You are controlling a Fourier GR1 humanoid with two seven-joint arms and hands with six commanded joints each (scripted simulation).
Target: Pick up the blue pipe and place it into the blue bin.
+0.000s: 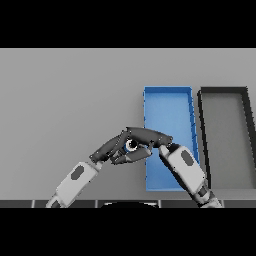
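— Grey table (65,100) all round, plain and flat. Start at the hands: what are they doing?

— Both meet near the middle, just at the bin's left wall. The right hand (147,136) comes up from about five o'clock, its white forearm lying over the lower part of the blue bin (167,102), and its dark fingers reach left toward nine o'clock. The left hand (107,148) comes in from seven o'clock, fingers pointing toward two o'clock, tips close under the right hand's.

— And the pipe?

— The pipe (131,145) shows only as a small white ring with a dark centre and a bit of blue at its left side, tucked between the two hands. Its open end faces us; I cannot tell which way its long axis runs, since the rest is hidden.

— Who has hold of it?

— The right hand, I judge: its fingers curl over the top of the pipe and the thumb closes beneath. The left hand's fingers look fairly straight and merely lie alongside; whether they touch the pipe I cannot tell.

— Which way must it go?

— The bin's open floor lies from the pipe toward three o'clock and one o'clock, just past the left wall. So the move is short and rightward, clearing that wall. A dark bin (225,135) stands just beyond, farther toward three o'clock; overshooting would land there.
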